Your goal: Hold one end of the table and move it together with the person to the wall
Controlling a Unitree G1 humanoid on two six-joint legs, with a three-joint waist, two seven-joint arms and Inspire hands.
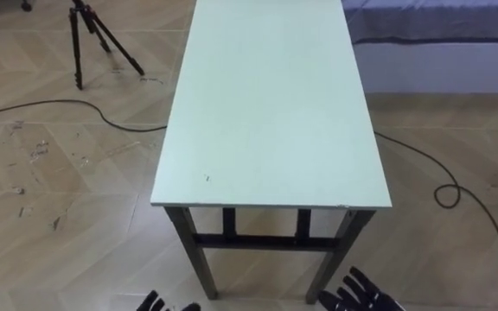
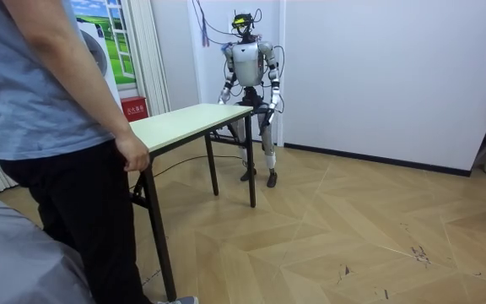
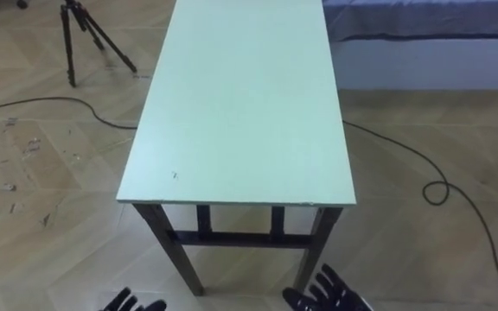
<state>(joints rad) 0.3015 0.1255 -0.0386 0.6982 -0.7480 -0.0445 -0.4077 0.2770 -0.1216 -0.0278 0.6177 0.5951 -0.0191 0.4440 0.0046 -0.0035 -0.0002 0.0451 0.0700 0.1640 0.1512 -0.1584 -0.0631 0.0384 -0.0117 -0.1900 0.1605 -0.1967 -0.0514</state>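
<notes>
I see the table (image 1: 266, 104) right in front of me. Its long side runs straight away from me, and a short end is close to me. My left hand (image 1: 158, 302) and right hand (image 1: 361, 294) are low, under that end and not touching it. The fingers on both are straight and spread, holding nothing. In the room view a person stands at the other short end with a hand (image 2: 132, 154) at the edge. A tripod (image 1: 93, 39) stands on my left and a bed (image 1: 439, 34) is on my right.
</notes>
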